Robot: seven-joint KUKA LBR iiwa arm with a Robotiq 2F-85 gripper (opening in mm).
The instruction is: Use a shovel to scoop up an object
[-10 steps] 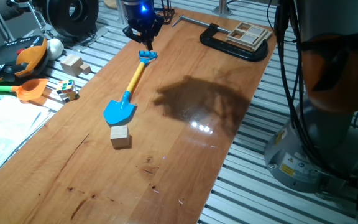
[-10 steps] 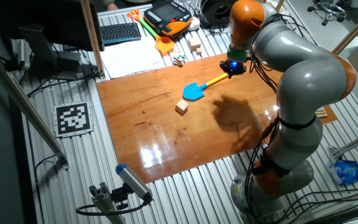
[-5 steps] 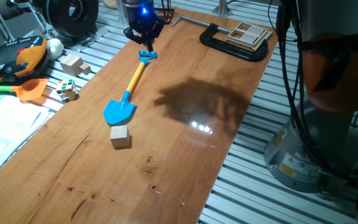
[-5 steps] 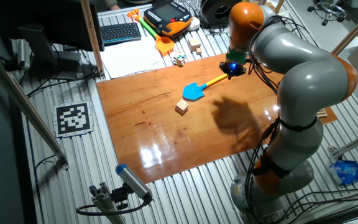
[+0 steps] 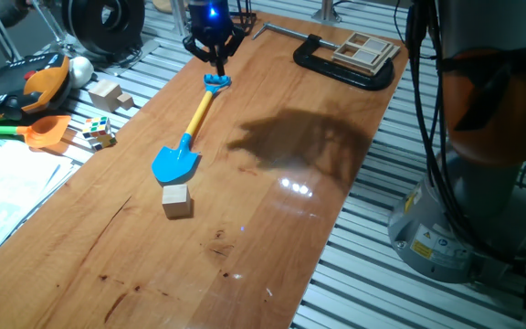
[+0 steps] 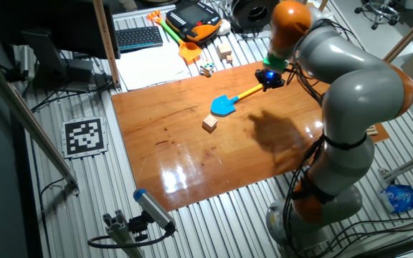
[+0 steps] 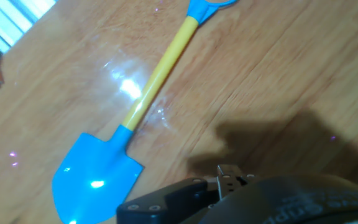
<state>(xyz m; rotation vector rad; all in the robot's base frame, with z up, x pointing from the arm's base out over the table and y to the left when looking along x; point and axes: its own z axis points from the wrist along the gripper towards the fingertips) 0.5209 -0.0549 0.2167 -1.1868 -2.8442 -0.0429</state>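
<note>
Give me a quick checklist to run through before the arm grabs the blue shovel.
1. Shovel lying flat on the table: ok.
2. Gripper above the shovel's end loop: not yet.
3. Fingers open enough for the handle: no, they are shut.
4. Wooden cube just ahead of the blade, not touching: ok.
5. Clamp well away from the handle: ok.
</note>
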